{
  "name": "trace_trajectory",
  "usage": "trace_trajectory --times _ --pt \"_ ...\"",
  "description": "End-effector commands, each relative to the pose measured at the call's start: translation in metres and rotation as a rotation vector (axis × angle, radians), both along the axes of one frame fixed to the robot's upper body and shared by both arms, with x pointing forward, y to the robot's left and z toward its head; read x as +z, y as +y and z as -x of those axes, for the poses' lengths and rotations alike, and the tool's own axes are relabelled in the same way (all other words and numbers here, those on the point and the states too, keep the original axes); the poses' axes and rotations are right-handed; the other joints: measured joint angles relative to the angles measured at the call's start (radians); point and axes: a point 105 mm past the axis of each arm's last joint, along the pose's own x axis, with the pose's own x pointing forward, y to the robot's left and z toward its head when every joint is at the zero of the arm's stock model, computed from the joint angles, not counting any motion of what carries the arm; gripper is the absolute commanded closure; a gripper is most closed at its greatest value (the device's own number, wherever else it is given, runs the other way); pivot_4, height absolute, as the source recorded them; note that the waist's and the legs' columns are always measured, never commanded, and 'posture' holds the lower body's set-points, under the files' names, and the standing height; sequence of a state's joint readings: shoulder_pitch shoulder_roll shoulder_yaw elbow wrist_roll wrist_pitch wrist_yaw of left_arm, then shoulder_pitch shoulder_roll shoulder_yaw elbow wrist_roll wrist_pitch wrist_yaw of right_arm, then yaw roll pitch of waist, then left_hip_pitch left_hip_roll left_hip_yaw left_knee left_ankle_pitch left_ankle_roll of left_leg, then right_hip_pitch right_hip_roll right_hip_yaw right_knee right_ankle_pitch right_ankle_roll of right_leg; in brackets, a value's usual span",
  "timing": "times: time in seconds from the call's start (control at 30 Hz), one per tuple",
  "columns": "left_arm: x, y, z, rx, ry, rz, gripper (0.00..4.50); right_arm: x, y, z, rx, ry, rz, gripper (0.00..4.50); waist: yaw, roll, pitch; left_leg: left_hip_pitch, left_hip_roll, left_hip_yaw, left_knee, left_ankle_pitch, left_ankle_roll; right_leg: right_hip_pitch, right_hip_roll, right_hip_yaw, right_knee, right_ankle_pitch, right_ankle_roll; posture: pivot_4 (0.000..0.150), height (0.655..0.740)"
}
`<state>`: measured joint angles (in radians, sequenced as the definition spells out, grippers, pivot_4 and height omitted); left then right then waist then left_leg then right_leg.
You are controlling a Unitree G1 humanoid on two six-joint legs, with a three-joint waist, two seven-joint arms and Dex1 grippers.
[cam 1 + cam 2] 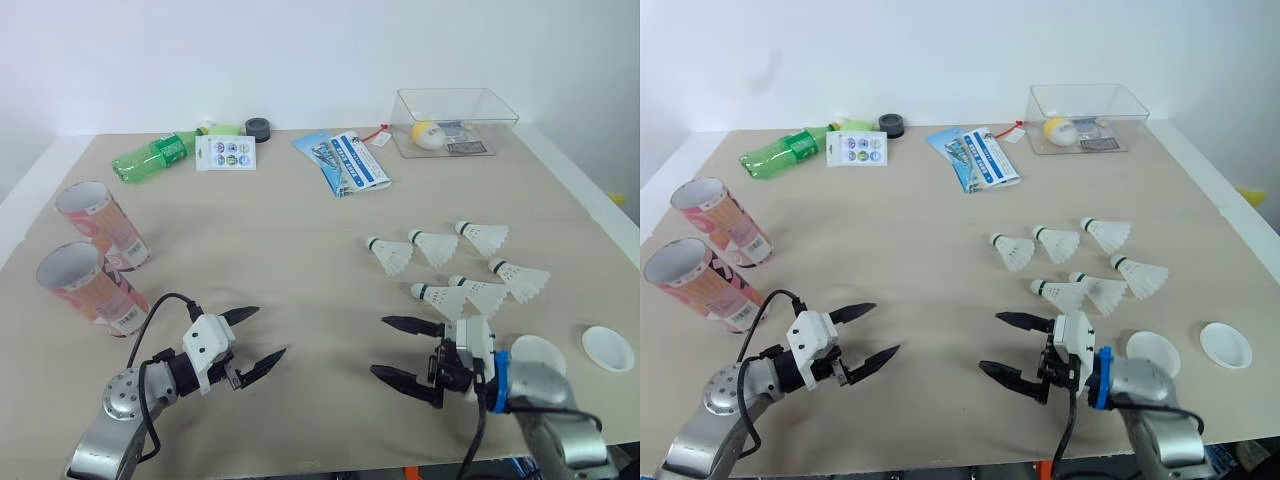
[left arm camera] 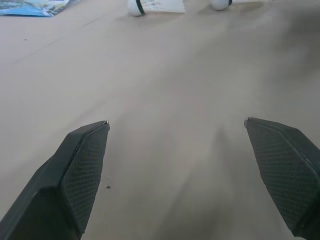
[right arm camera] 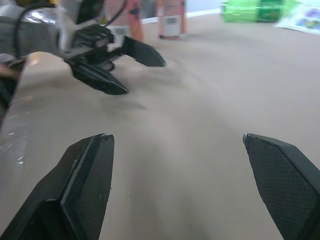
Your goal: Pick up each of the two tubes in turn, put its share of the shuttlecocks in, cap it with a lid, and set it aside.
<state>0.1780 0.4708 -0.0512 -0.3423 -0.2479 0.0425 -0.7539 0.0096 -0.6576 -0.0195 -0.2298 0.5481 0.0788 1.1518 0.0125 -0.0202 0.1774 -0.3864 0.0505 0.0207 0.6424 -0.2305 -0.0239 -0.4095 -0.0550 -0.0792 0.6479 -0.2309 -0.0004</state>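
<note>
Two pink-patterned tubes stand upright at the table's left, one farther back and one nearer, their open mouths facing up. Several white shuttlecocks lie scattered at the right. Two white lids rest at the front right. My left gripper hovers open over bare table at the front left, right of the near tube. Near the front edge, my right gripper stands open just in front of the shuttlecocks. Nothing is held by either one.
At the back are a green bottle on its side, a sticker card, a black tape roll, blue leaflets and a clear box with a yellow ball. The beige table ends close in front of both grippers.
</note>
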Motion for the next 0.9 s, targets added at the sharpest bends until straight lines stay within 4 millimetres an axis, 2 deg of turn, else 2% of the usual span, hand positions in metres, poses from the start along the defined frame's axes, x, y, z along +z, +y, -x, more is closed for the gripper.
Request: trace_trajectory --times 0.03,0.13,0.23,0.33,0.43,0.53,0.63,0.83,0.9 --pt "0.007 0.003 -0.002 0.097 -0.033 0.052 0.00 0.047 0.011 -0.019 0.080 -0.047 -0.013 0.07 -0.005 0.000 0.000 0.000 0.000 0.001 0.000 0.000 0.000 0.000 0.000 0.001 0.000 0.001 0.000 0.150 0.7400" --pt "0.012 0.012 -0.008 0.232 -0.062 0.105 0.00 0.057 0.022 -0.033 0.134 -0.072 0.037 0.07 0.000 -0.003 0.000 0.001 0.001 0.000 0.000 0.000 0.001 0.000 0.002 0.001 0.000 0.001 0.000 0.150 0.7400" --pt "0.018 0.027 -0.013 0.438 -0.093 0.168 0.00 0.052 0.038 -0.048 0.201 -0.051 0.084 0.07 -0.001 -0.004 0.000 -0.001 0.002 -0.002 0.000 0.000 0.001 0.000 0.002 0.001 0.000 0.000 -0.002 0.150 0.7400" --pt "0.021 0.041 -0.008 0.620 -0.108 0.203 0.00 0.047 0.058 -0.059 0.260 -0.057 0.116 0.07 -0.004 -0.004 0.000 -0.001 0.001 -0.001 0.000 0.000 0.001 0.000 0.002 0.002 0.000 0.001 -0.002 0.150 0.7400" --pt "0.017 0.068 0.004 0.891 -0.103 0.231 0.00 0.041 0.080 -0.067 0.301 -0.018 0.116 0.07 -0.008 -0.005 0.001 0.000 0.002 0.004 0.001 -0.001 0.003 -0.001 0.002 0.005 0.000 0.002 -0.002 0.150 0.7400" --pt "0.013 0.075 0.012 0.994 -0.089 0.229 0.00 0.038 0.090 -0.071 0.316 -0.011 0.122 0.07 -0.002 -0.005 0.001 0.000 0.002 0.004 0.002 -0.002 0.004 -0.001 0.002 0.006 0.000 0.002 -0.001 0.150 0.7400" --pt "0.005 0.088 0.029 1.170 -0.036 0.312 0.00 0.039 0.098 -0.076 0.321 -0.029 0.117 0.07 -0.004 -0.005 0.001 -0.002 0.002 0.004 0.006 -0.003 0.004 -0.001 0.002 0.005 0.000 0.003 0.000 0.150 0.7400" --pt "-0.007 0.116 0.043 1.333 0.022 0.468 0.00 0.039 0.101 -0.079 0.326 -0.037 0.104 0.07 -0.004 -0.006 0.001 -0.005 0.002 0.004 0.012 -0.005 0.006 -0.002 0.002 0.005 0.000 0.004 0.001 0.150 0.7400" --pt "-0.009 0.121 0.043 1.326 0.017 0.450 0.00 0.039 0.102 -0.080 0.322 -0.041 0.100 0.07 -0.004 -0.006 0.001 -0.005 0.003 0.004 0.012 -0.005 0.006 -0.002 0.004 0.005 0.000 0.005 0.001 0.150 0.7400"
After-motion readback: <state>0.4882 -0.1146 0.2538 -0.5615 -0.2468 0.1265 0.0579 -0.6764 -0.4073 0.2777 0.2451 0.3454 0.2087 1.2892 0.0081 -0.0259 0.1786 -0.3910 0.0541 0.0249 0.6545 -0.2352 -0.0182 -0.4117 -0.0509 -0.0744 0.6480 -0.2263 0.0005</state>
